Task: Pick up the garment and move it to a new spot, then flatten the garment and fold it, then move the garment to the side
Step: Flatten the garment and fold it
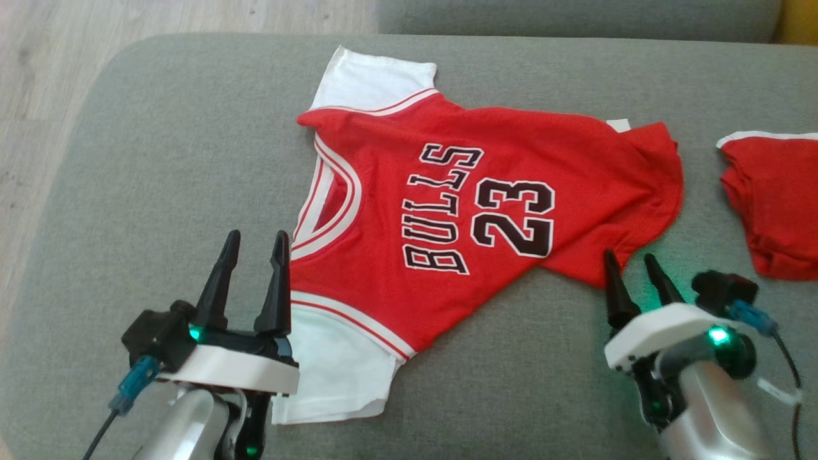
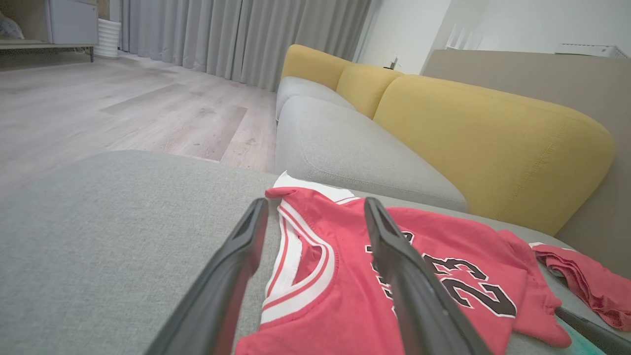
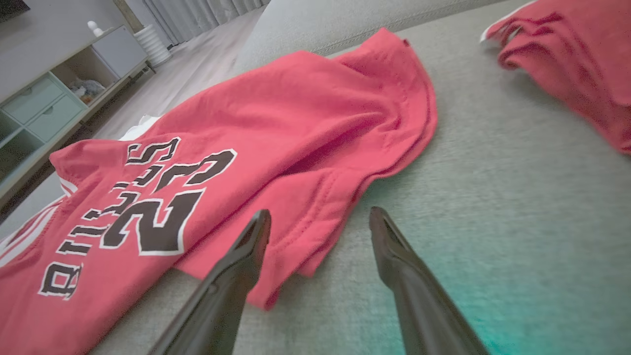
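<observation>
The garment is a red jersey with white sleeves and black "BULLS 23" lettering, spread sideways on the grey cushion. Its neckline faces left and its hem right. My left gripper hovers open just left of the neckline, close to the near white sleeve. In the left wrist view the collar lies between and past the fingers. My right gripper stands open at the near corner of the hem, which in the right wrist view lies just ahead of the fingertips.
A second red piece of clothing lies crumpled at the right edge of the cushion. A yellow sofa back rises behind. Wooden floor lies beyond the cushion's left edge. A shelf unit stands across the room.
</observation>
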